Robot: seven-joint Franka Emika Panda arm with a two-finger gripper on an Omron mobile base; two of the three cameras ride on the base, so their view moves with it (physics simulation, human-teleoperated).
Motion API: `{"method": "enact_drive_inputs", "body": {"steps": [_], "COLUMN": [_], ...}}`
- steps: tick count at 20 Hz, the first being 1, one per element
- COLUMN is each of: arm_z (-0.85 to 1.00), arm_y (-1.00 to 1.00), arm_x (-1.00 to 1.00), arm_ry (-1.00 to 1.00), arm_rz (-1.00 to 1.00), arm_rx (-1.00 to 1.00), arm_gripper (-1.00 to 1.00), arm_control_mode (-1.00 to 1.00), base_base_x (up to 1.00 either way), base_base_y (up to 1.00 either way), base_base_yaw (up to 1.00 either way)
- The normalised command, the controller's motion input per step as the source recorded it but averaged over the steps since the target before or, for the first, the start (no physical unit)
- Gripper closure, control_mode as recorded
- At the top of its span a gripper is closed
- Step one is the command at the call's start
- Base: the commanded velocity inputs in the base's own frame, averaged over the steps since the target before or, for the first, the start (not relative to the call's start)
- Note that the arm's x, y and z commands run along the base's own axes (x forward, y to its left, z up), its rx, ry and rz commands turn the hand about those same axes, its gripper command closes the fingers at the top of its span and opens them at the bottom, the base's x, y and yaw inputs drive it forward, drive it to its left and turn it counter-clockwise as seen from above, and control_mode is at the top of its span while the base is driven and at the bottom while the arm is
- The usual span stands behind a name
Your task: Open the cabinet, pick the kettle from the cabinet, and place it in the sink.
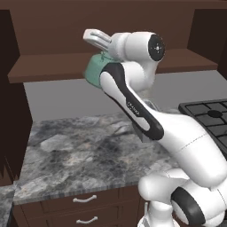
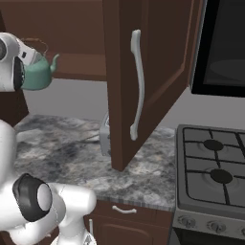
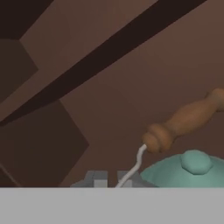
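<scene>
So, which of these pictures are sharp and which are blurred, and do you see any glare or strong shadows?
Left base view: fairly sharp, even flat light, soft highlights on the white arm, only a faint shade under the cabinet shelf. Right base view: sharp; the open door is lit evenly and the kettle reads clearly. Hand view: fairly sharp up close, the kettle's lid and wooden grip are clear, no glare.

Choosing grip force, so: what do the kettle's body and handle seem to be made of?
The kettle body looks like matte teal enamel or painted metal: smooth, even colour, no glare. Its handle looks like thin pale wire carrying a turned brown wooden grip, going by the lathe-like bulges. It is rendered, so this is a guess.
</scene>
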Motion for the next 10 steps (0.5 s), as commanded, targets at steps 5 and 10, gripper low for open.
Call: {"method": "enact_drive_inputs", "body": {"steps": [5, 10], "arm_z": [-0.19, -0.36], "arm_y": [-0.38, -0.36], "arm_x": [-0.55, -0.44], "arm_ry": [0.00, 0.01], "arm_rz": [-0.09, -0.07], "arm_rx": [0.00, -0.06], "arm_gripper": [1.00, 1.00], "arm_control_mode": [-1.00, -1.00], "base_base_x": [0.00, 0.00], "base_base_y": [0.00, 0.00], "base_base_yaw": [0.00, 0.00]}}
